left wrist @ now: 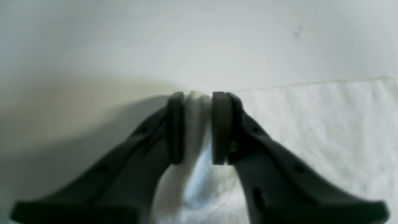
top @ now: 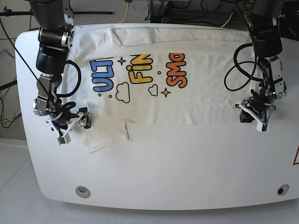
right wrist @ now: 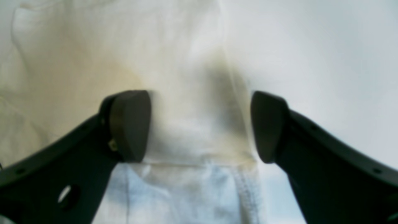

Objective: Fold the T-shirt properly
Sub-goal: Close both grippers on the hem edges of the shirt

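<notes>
The white T-shirt [top: 201, 102] lies flat across the far half of the table, its blue, yellow and orange cartoon words facing up. At the shirt's right edge in the base view, my left gripper [top: 252, 119] is down on the cloth. The left wrist view shows this gripper [left wrist: 199, 96] with its pads pressed on a bunched fold of the T-shirt [left wrist: 311, 130]. My right gripper [top: 70, 123] sits at the shirt's left sleeve corner. In the right wrist view that gripper [right wrist: 200, 124] stands wide open, straddling the hem of the T-shirt [right wrist: 174, 46], nothing pinched.
The white table [top: 163, 168] has a rounded front edge with a round fitting at each front corner [top: 83, 190]. Black cables loop beside both arms [top: 233, 70]. A red mark [top: 295, 156] shows at the right border. A short crease [top: 126, 131] sticks out below the shirt's near edge.
</notes>
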`<state>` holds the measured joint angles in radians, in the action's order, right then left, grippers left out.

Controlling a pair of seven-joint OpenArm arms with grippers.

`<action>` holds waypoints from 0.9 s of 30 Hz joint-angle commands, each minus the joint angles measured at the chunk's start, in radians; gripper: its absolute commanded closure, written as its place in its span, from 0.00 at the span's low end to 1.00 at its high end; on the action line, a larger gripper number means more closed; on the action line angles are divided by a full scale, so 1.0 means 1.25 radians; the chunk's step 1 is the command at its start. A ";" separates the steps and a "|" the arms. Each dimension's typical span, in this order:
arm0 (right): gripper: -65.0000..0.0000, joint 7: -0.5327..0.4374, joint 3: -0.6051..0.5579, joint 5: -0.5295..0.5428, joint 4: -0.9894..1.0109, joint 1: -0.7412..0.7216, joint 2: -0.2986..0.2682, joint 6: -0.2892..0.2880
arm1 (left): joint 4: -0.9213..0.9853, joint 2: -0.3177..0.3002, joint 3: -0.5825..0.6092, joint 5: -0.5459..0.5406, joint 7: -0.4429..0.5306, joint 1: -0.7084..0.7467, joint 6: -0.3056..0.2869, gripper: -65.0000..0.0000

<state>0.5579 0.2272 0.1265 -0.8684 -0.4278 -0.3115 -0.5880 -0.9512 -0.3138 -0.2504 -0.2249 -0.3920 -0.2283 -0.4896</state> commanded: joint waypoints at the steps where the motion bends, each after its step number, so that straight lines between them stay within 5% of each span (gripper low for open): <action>1: 0.25 -0.002 0.001 0.000 -0.006 -0.016 -0.013 -0.004 | -0.007 -0.009 0.000 0.006 -0.017 -0.008 -0.001 0.89; 27: 0.25 -0.084 0.001 -0.005 0.022 -0.021 -0.013 -0.045 | -0.020 -0.009 -0.001 0.006 -0.044 -0.006 -0.019 0.97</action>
<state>0.4694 0.2272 0.1116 -0.8349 -0.4282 -0.3130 -0.6319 -0.9642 -0.3138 -0.2497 -0.2249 -0.4217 -0.2276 -0.4992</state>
